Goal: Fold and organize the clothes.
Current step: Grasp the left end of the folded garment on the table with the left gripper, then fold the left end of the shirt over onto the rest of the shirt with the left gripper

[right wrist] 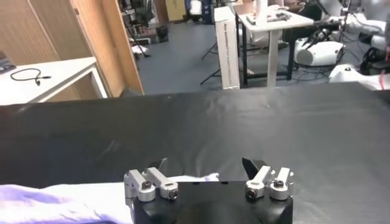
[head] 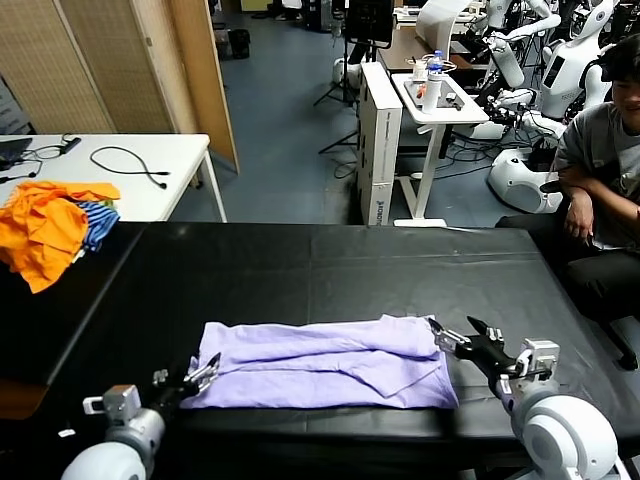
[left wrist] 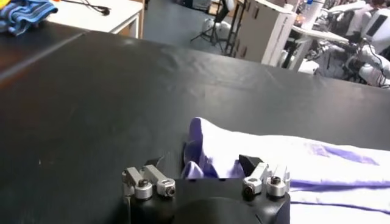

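Lavender T-shirt (head: 325, 362), folded, laid flat on black surface (head: 300, 270). Left hand (head: 203, 372) and right hand (head: 452, 335) spread wide at its ends, nothing gripped.

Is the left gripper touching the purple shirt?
Cannot tell. In the left wrist view the open left gripper frames the shirt edge, with fabric between its fingers, but no contact or gap shows plainly.

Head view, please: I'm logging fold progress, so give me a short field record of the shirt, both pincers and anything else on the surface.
garment: pale lavender thin-fabric T-shirt, folded into a long band, flat on the black table
left pincer: open, at the shirt's left end
right pincer: open, at the shirt's right end
held: nothing gripped
other: heap of orange and blue-striped garments, far left, apart from the shirt
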You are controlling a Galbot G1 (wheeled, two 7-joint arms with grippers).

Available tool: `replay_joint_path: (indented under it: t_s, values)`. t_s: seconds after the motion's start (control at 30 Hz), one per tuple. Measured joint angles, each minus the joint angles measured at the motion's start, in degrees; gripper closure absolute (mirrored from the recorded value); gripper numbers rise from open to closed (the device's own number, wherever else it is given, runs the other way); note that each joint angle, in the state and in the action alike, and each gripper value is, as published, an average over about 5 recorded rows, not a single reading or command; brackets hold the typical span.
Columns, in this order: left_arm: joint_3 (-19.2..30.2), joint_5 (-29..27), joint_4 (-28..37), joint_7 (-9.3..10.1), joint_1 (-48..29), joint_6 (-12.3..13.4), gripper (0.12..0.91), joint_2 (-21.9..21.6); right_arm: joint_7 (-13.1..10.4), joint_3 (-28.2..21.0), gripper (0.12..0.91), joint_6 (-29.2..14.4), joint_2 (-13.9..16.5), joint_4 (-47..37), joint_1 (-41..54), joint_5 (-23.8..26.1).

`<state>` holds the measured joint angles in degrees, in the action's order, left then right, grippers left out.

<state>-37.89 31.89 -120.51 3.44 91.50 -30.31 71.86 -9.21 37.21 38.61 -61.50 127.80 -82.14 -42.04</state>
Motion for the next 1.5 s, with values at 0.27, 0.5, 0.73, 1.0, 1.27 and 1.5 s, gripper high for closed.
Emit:
replay_joint_path:
  t_s: [0.27, 0.5, 0.73, 1.0, 1.27, 1.5]
  values:
    - [0.59, -0.65, -0.09, -0.11, 0.31, 0.7, 0.731, 2.07, 0.22, -0.36, 0.118, 0.0, -0.17, 0.03, 0.71, 0.26]
    - [0.65, -1.42, -0.96, 0.02, 0.2, 0.5, 0.848, 2.31, 0.85, 0.3, 0.118, -0.41, -0.4, 0.96, 0.18, 0.27]
    - [-1.94, -10.88, 0.01, -1.2, 0.38, 4.33, 0.85, -1.3, 1.67, 0.35, 0.118, -3.81, -2.16, 4.14, -3.75, 2.34]
    - [-9.1, -17.34, 2.01, -1.89, 2.3, 8.16, 0.85, -8.88, 1.83, 0.12, 0.118, -6.4, -4.48, 8.53, -10.31, 4.13]
    - [-10.59, -13.37, -2.93, 0.86, 5.01, 5.88, 0.85, -9.17, 3.01, 0.58, 0.118, -9.25, -6.1, 10.58, -14.2, 5.38]
    - [-2.09, -4.29, -12.43, 4.13, 3.95, 1.37, 0.85, -3.84, 4.09, 0.99, 0.118, -12.15, -7.88, 10.9, -17.66, 8.72]
